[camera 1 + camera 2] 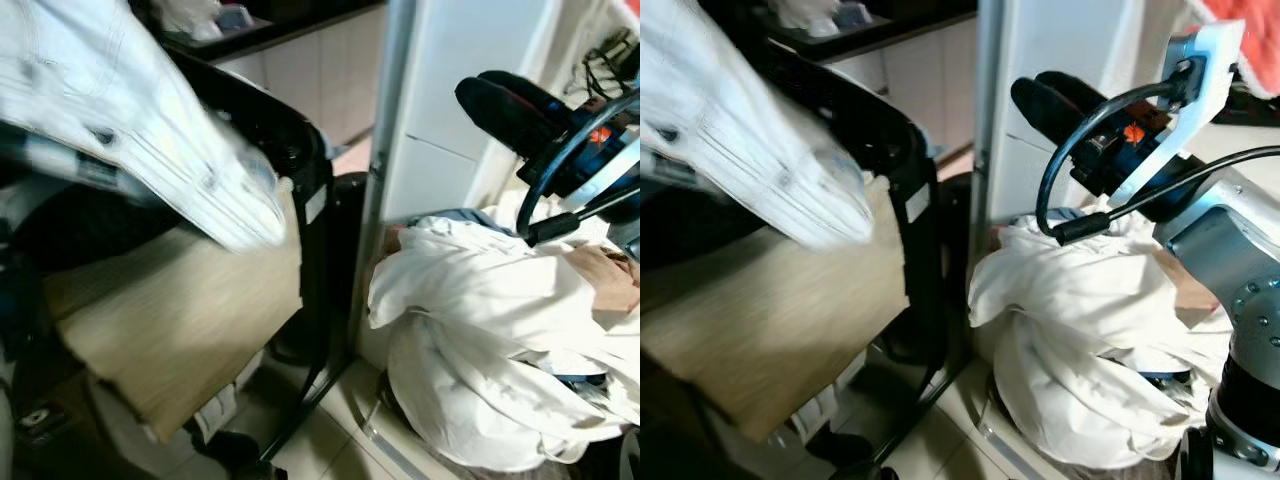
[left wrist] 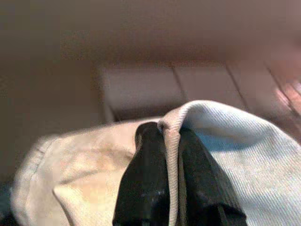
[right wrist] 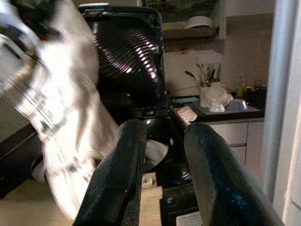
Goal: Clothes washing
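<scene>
The left gripper (image 2: 171, 188) pinches a fold of pale ribbed cloth (image 2: 244, 155) between its closed black fingers. The right gripper (image 3: 162, 179) hovers raised, fingers parted, holding nothing.

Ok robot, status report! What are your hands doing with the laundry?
Left gripper shut on white garment, lifted. Right gripper open, holding nothing. White clothes pile waiting. Black washer lid up.

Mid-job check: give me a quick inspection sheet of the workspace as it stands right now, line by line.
Surface: tiled floor.
Job's things: white striped garment held up, blurred; white laundry pile heaped at right; black washer lid raised.
Clutter: tan panel leaning low at left.
Grippers: left gripper clamped on a garment hem; right gripper open, holding nothing, above the pile.
Cables: black cable looping off the right arm.
Surroundings: kitchen counter, white cabinet.
</scene>
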Robot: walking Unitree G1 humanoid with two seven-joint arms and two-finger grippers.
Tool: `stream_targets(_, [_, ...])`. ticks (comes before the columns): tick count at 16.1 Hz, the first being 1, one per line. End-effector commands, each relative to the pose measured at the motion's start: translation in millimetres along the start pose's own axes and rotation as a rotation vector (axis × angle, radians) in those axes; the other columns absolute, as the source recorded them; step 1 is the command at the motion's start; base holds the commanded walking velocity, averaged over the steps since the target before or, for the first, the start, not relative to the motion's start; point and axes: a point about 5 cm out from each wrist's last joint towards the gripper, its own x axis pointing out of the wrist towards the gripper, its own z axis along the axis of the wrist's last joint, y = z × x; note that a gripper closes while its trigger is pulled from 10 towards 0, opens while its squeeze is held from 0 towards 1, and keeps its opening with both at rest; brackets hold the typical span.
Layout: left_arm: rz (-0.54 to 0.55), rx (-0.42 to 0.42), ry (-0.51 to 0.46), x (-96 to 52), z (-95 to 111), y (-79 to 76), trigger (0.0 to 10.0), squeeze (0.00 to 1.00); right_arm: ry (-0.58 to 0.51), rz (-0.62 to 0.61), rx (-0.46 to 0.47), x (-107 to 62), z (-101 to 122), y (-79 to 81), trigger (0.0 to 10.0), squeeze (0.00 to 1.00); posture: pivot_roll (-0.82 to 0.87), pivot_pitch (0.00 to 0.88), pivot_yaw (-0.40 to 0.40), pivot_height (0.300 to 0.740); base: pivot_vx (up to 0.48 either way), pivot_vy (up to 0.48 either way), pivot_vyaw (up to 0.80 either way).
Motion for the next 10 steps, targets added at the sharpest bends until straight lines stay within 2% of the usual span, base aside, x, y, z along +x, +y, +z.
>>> stream_targets(1, [-0.188, -0.028, 0.214, -14.4, -44.5, -32.3, 0.0, 0.0, 0.018, 0.003, -0.028, -0.9, -2.9, 2.9, 10.0, 0.0, -0.16, 0.0, 0.062, 0.74, 0.0, 0.0, 0.0])
stream_targets(2, [-0.236, -0.037, 0.297, -22.4, -60.4, -41.2, 2.5, 0.0, 0.029, 0.007, -0.033, -0.9, -4.7, 4.1, 10.0, 0.0, -0.16, 0.0, 0.065, 0.74, 0.0, 0.0, 0.0])
stream_targets(3, [-0.278, -0.031, 0.398, -34.5, -81.3, -50.1, 10.0, 0.0, 0.046, 0.016, -0.04, -0.8, -7.6, 6.1, 10.0, 0.0, -0.16, 0.0, 0.065, 0.74, 0.0, 0.0, 0.0])
stream_targets(5, [-0.326, 0.023, 0.536, -51.5, -107.6, -56.2, 10.0, 0.0, 0.082, 0.052, -0.051, -1.1, -12.8, 12.1, 10.0, 0.0, -0.17, 0.0, 0.065, 0.74, 0.0, 0.0, 0.0])
stream_targets(6, [-0.374, -0.007, 0.659, -59.6, -118.6, -55.0, 10.0, 0.0, 0.124, 0.119, -0.052, -1.7, -17.8, 21.4, 10.0, 0.0, -0.17, 0.0, 0.064, 0.74, 0.0, 0.0, 0.0])
stream_targets(7, [-0.381, -0.007, 0.683, -59.6, -119.1, -50.8, 10.0, 0.0, 0.142, 0.139, -0.055, -2.3, -20.3, 24.2, 10.0, 0.0, -0.17, 0.0, 0.062, 0.74, 0.0, 0.0, 0.0])
stream_targets(8, [-0.366, 0.01, 0.676, -56.1, -116.1, -43.4, 10.0, 0.86, 0.155, 0.145, -0.059, -2.2, -22.9, 25.0, 10.0, 0.0, -0.17, 0.0, 0.059, 0.74, 0.0, 0.0, 0.0])
stream_targets(9, [-0.356, 0.023, 0.67, -54.3, -114.6, -39.9, 10.0, 0.86, 0.16, 0.145, -0.061, -2.1, -24.0, 25.1, 10.0, 0.0, -0.17, 0.0, 0.059, 0.74, 0.0, 0.0, 0.0])
stream_targets(10, [-0.341, 0.032, 0.656, -48.2, -108.3, -30.4, 10.0, 1.0, 0.171, 0.136, -0.066, -0.7, -25.9, 23.3, 10.0, 0.0, -0.16, 0.0, 0.056, 0.74, 0.0, 0.0, 0.0])
